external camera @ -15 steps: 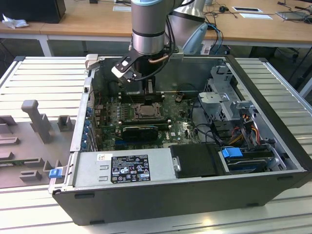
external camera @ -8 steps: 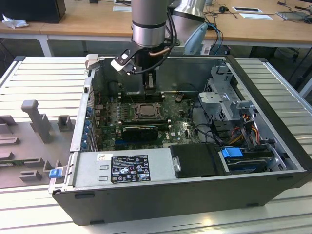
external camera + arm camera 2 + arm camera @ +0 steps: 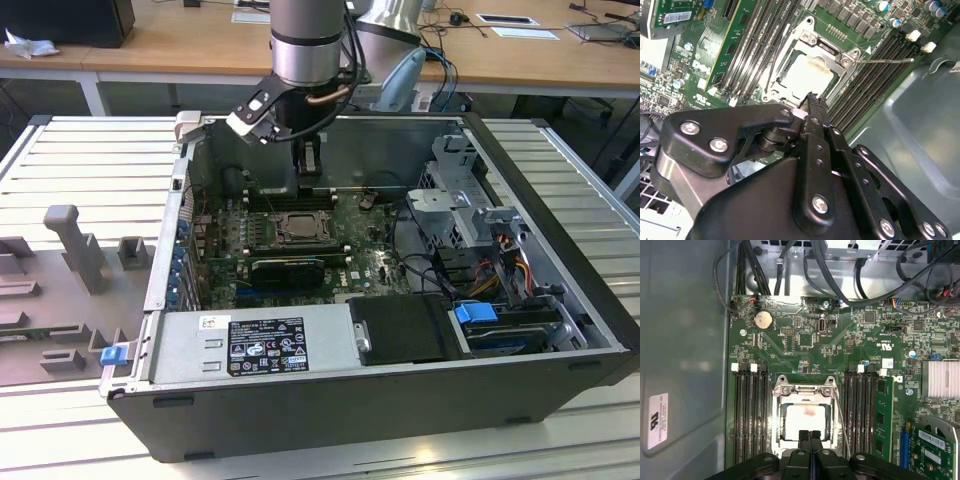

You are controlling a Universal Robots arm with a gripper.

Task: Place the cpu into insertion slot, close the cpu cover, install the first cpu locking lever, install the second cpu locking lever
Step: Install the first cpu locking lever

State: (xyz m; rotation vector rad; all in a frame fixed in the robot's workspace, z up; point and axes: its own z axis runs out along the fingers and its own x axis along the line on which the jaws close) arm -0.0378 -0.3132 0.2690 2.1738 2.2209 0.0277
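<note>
The cpu lies in the insertion slot on the green board, its pale top showing through the window of the cpu cover. The cover lies flat over the chip in both wrist views. A thin wire locking lever sticks out from the socket corner across the memory slots; in the first wrist view the lever runs along the socket's side. My gripper hangs just above the socket's edge, shut, with nothing between its fingertips. In the exterior view, the gripper is inside the open case.
Long black memory slots flank the socket on both sides. An expansion card, a power supply and a drive cage with cables crowd the case. Case walls stand close around. Grey fixtures sit on the exterior view's left.
</note>
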